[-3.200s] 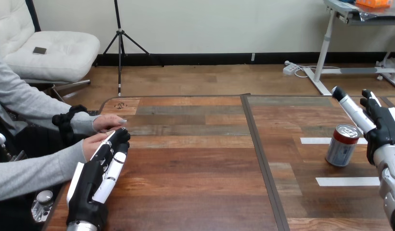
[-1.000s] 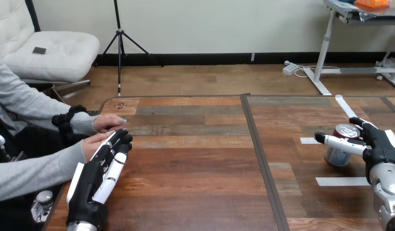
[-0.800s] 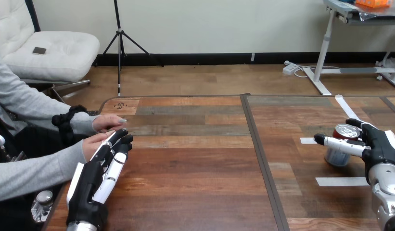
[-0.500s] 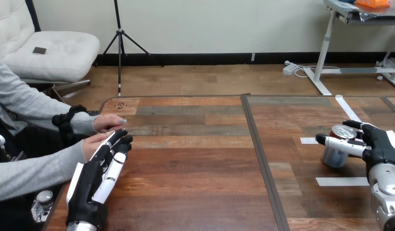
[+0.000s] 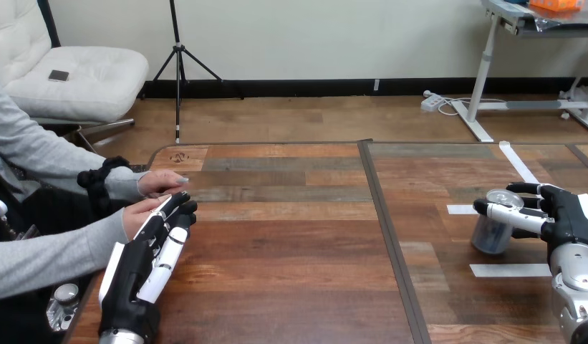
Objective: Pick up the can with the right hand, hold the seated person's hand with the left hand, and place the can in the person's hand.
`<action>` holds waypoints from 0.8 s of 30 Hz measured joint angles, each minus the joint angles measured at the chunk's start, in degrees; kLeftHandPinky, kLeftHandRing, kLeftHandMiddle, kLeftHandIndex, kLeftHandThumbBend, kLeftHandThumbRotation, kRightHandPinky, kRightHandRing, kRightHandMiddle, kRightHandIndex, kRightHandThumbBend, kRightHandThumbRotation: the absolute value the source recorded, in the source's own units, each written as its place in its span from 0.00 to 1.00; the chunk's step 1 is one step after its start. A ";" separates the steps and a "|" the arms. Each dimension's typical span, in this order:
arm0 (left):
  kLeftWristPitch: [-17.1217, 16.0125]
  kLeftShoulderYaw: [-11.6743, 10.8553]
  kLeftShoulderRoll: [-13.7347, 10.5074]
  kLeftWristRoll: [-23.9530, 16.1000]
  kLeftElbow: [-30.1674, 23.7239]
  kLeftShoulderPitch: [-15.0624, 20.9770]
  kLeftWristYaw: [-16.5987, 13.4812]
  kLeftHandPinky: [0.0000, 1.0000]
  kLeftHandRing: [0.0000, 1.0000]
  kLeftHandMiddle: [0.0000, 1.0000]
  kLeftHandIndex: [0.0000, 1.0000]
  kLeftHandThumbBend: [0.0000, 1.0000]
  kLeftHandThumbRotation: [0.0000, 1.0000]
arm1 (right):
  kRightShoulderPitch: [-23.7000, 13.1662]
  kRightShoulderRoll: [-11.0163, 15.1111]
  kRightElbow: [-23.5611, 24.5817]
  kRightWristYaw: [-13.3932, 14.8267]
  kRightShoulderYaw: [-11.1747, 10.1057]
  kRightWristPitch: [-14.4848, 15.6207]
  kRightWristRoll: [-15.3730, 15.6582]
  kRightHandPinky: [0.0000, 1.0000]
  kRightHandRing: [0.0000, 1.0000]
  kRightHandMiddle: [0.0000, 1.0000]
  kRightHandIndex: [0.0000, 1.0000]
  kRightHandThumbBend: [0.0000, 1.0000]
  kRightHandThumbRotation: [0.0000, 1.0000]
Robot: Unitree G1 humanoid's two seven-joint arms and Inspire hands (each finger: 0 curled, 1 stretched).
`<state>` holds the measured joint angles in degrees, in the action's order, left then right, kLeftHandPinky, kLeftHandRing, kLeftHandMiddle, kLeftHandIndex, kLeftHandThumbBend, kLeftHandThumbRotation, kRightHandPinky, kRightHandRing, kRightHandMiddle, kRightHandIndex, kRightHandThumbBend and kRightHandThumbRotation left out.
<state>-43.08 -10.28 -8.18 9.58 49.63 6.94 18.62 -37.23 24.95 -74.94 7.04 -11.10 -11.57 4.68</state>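
Note:
A silver can point(image 5: 490, 231) with a red top band is at the table's right, tilted, its top leaning toward my right hand point(image 5: 563, 218). That hand is shut on the can: the thumb point(image 5: 507, 213) lies across its near side and the fingers point(image 5: 527, 188) reach behind it. At the table's left edge my left hand point(image 5: 144, 261) is held above the tabletop, open, with straight fingers. Its side rests against the person's nearer hand point(image 5: 139, 215). The person's farther hand point(image 5: 162, 183) is loosely curled just beyond.
White tape strips point(image 5: 510, 270) mark the table point(image 5: 291, 244) near the can, with others point(image 5: 461, 209) beside and beyond it. A dark seam point(image 5: 391, 236) splits the tabletop down the middle. A small metal object point(image 5: 63, 301) sits off the table's left edge.
My right hand lowered from an open pose beside the can and closed its thumb and fingers on it. The can tipped and slid slightly left. My left hand and the person's hands stayed still.

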 measured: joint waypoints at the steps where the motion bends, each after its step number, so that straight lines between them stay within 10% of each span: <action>1: 0.00 0.00 0.00 0.00 0.00 0.00 0.00 0.89 0.88 0.86 0.86 0.35 0.68 | 0.00 0.00 0.00 0.03 0.04 0.00 0.02 0.47 0.55 0.64 0.65 0.80 0.00; 24: 0.01 -0.01 0.00 -0.05 0.00 0.00 0.00 0.89 0.88 0.86 0.85 0.36 0.69 | 0.00 0.01 0.00 1.71 1.73 -0.01 1.15 0.46 0.50 0.57 0.58 0.76 0.00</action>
<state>-43.07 -10.29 -8.18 9.52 49.63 6.94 18.62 -37.23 24.96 -74.93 8.75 -9.37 -11.59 5.83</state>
